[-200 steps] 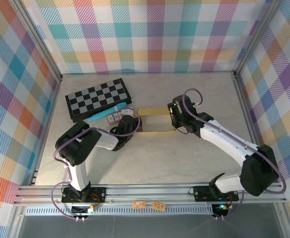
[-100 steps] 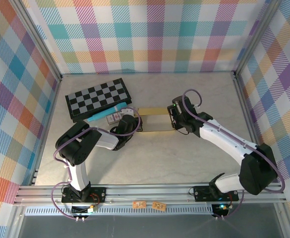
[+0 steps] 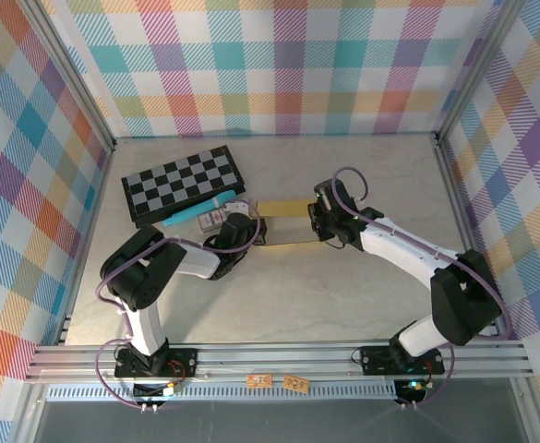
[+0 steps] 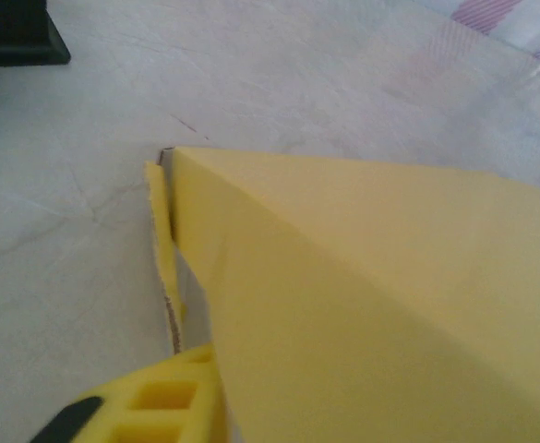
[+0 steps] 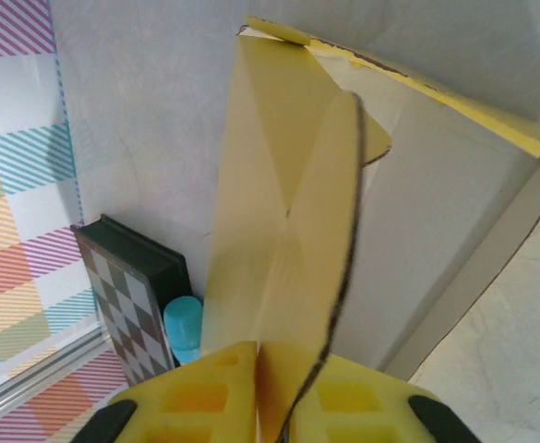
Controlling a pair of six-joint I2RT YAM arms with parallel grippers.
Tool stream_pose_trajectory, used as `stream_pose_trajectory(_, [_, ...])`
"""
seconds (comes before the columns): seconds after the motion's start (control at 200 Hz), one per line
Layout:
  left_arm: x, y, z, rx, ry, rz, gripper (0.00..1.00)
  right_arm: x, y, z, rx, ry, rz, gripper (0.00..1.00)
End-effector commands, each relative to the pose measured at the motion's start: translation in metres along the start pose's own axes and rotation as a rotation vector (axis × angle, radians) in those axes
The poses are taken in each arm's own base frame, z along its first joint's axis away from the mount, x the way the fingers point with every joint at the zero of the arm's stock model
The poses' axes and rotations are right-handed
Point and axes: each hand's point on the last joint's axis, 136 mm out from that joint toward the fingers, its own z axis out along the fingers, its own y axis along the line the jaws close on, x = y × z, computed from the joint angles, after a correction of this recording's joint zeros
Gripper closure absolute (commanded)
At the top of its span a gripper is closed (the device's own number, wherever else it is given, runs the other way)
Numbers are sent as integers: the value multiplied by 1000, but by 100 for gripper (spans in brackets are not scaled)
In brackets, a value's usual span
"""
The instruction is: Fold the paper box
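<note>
The yellow paper box (image 3: 286, 224) lies in the middle of the table, partly folded, with my two grippers at its ends. My left gripper (image 3: 255, 229) is at its left end. In the left wrist view one yellow finger (image 4: 154, 399) shows beside a raised yellow panel (image 4: 371, 295) that hides the other finger. My right gripper (image 3: 321, 221) is at the box's right end. In the right wrist view it (image 5: 283, 360) is shut on an upright rounded flap (image 5: 283, 203) of the box, with the box's pale inner floor (image 5: 426, 221) beyond.
A black-and-white checkerboard (image 3: 185, 183) lies at the back left, with a teal tube (image 3: 200, 211) along its near edge, close to my left gripper. Both appear in the right wrist view: board (image 5: 126, 295), tube (image 5: 185, 328). Plaid walls enclose the table.
My right gripper has closed on the box's right flap and its wrist has shifted slightly left. The left arm has hardly moved.
</note>
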Motion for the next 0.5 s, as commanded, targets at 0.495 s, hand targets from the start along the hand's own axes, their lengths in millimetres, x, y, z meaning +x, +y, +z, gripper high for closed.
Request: stream_pose_trajectory(0.495, [7, -48, -80, 212, 134, -347, 58, 7, -37, 13, 151, -2, -13, 90])
